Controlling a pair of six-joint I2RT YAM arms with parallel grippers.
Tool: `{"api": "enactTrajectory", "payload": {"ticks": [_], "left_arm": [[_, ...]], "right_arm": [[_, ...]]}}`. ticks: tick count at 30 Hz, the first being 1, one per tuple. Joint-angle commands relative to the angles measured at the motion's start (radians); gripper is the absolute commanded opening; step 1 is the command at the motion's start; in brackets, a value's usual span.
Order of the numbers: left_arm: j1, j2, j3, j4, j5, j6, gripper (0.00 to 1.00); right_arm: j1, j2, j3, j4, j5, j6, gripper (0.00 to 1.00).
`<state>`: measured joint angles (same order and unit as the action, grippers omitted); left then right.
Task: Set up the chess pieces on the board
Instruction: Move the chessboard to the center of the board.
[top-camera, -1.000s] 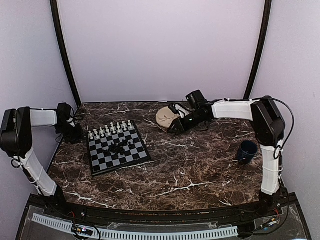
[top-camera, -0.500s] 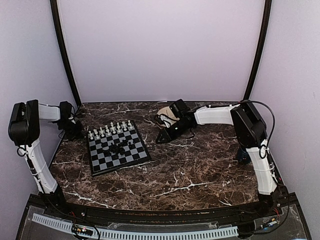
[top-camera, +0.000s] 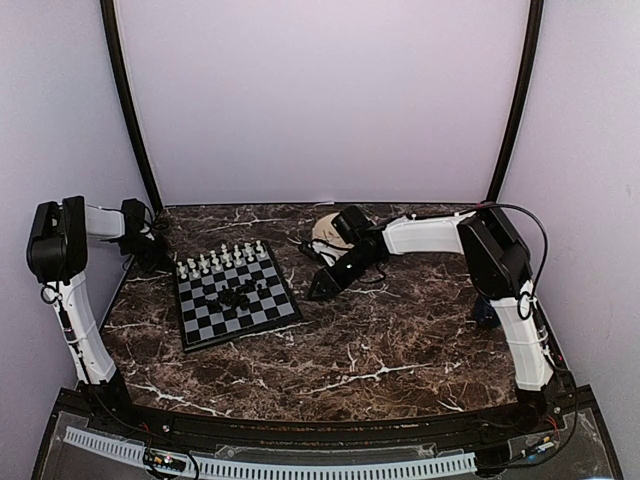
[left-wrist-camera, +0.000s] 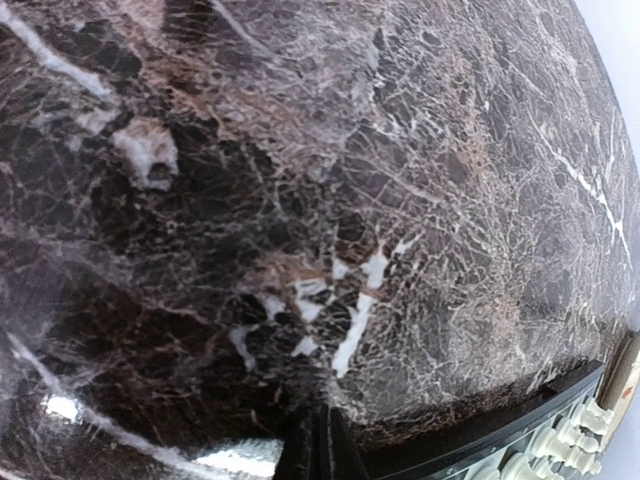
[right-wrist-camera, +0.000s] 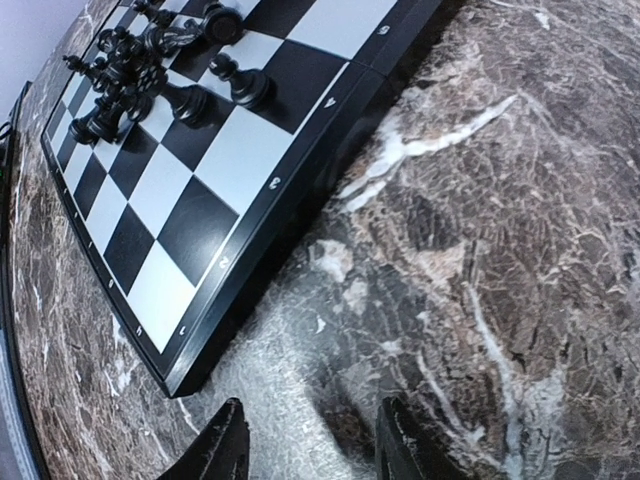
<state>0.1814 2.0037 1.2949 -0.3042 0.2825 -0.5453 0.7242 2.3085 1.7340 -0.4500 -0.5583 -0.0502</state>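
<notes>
Sitting toward the left side of the marble worktop (top-camera: 400, 340), the board (top-camera: 236, 296) lay slightly skewed to the worktop's edges. The white chess pieces (top-camera: 222, 260) stood in a row along the board's far edge, while the black chess pieces (top-camera: 236, 294) were bunched in a loose cluster near its middle, some apparently lying on their sides. The right gripper (top-camera: 318, 290) hung low over the worktop just beside the board's right edge, its fingers (right-wrist-camera: 225, 445) spread apart with only bare marble between them. The left gripper (top-camera: 148, 256) was at the worktop's far-left corner, right beside the board, its fingers (left-wrist-camera: 312, 445) pressed together on nothing. A beige plate (top-camera: 322, 226) lay near the far edge, partly behind the right arm.
</notes>
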Motion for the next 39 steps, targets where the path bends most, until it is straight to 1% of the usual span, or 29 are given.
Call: {"api": "enactTrajectory", "payload": {"ticks": [1,3,4,6,9,11,12,22,31,39], "left_arm": [[-0.001,0.013,-0.031,0.007,0.052,-0.010,0.00],[-0.004,0.013,-0.039,0.000,0.053,-0.007,0.00],[-0.007,0.013,-0.043,-0.004,0.052,-0.006,0.02],[-0.011,0.013,-0.046,-0.024,0.047,-0.007,0.08],[-0.018,0.006,-0.054,-0.044,0.041,-0.008,0.15],[-0.023,-0.003,-0.063,-0.051,0.033,-0.014,0.19],[-0.025,-0.009,-0.069,-0.053,0.030,-0.015,0.19],[-0.083,-0.020,-0.092,-0.056,0.045,-0.034,0.17],[-0.154,-0.022,-0.106,-0.034,0.053,-0.078,0.15],[-0.217,-0.044,-0.149,0.000,0.070,-0.118,0.14]], "right_arm": [[0.011,0.008,-0.008,-0.024,-0.042,-0.068,0.47],[0.011,0.003,-0.009,-0.038,-0.057,-0.103,0.48],[0.011,-0.001,-0.012,-0.045,-0.062,-0.115,0.50],[0.011,-0.017,-0.024,-0.050,-0.082,-0.146,0.58],[0.011,-0.046,-0.050,-0.054,-0.089,-0.204,0.67],[0.011,-0.069,-0.076,-0.049,-0.081,-0.238,0.71],[0.011,-0.079,-0.086,-0.047,-0.077,-0.256,0.72],[0.018,-0.143,-0.158,-0.066,-0.031,-0.359,0.71],[0.021,-0.172,-0.221,-0.071,-0.040,-0.377,0.69],[0.023,-0.287,-0.342,-0.146,-0.013,-0.501,0.71]]}}
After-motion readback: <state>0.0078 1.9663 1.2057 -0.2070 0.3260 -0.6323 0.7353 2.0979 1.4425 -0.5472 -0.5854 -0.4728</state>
